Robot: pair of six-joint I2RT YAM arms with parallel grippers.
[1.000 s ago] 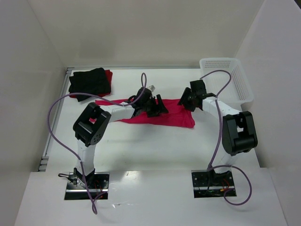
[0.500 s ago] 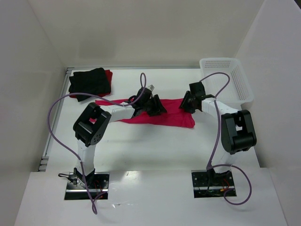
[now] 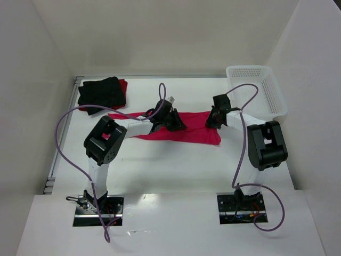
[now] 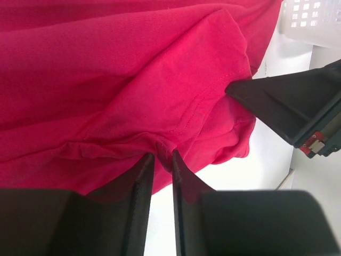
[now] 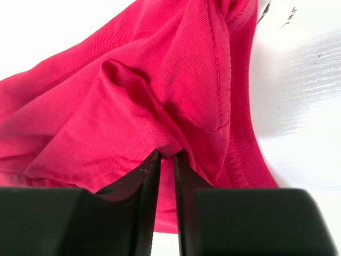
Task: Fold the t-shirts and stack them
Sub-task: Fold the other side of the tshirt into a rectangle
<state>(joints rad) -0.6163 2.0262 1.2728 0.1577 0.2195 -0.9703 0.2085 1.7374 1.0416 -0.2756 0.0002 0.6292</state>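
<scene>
A crimson-pink t-shirt (image 3: 193,132) lies as a long folded strip across the middle of the table. My left gripper (image 3: 176,121) sits on its middle, shut on a pinched fold of the pink cloth (image 4: 160,148). At the strip's right end my right gripper (image 3: 212,120) is shut on a bunched fold of the same shirt (image 5: 169,145). A folded black t-shirt (image 3: 101,93) rests at the back left on top of a darker red t-shirt (image 3: 123,88), only whose edge shows.
A white perforated basket (image 3: 257,89) stands at the back right, close behind the right arm. White walls close in the table on three sides. The right gripper's black fingers (image 4: 282,104) show in the left wrist view.
Both grippers have closed from open onto folds of the pink t-shirt. The right gripper moved down at the shirt's end.
</scene>
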